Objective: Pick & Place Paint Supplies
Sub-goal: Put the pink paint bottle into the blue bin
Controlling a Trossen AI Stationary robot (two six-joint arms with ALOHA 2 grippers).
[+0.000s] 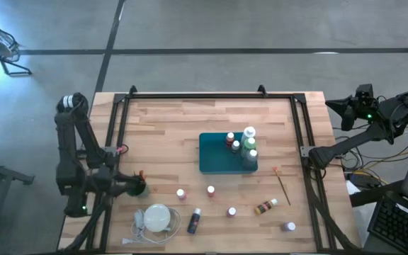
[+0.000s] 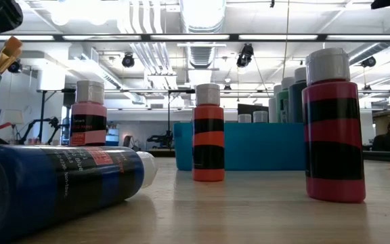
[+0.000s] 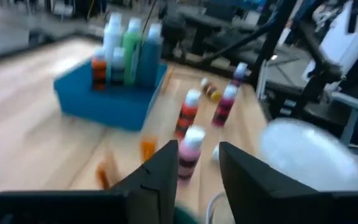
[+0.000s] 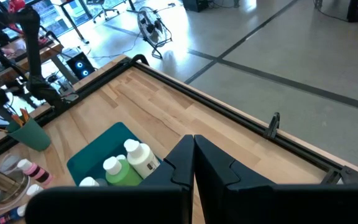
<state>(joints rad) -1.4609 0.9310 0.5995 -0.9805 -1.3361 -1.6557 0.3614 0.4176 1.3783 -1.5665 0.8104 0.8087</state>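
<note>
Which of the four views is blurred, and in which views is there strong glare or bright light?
The left wrist view is smeared by motion blur: the bottles in the teal tray look soft. The low view has bright ceiling lights washing out the top, and the blue bottle lying down is out of focus. The right wrist view shows glare on the floor. The high view has bright glare on the floor at its left edge.

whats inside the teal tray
The tray holds several white-capped bottles bunched at one end: green, teal, white and a red one. The rest is bare. Bottles hide its floor beneath them.
</note>
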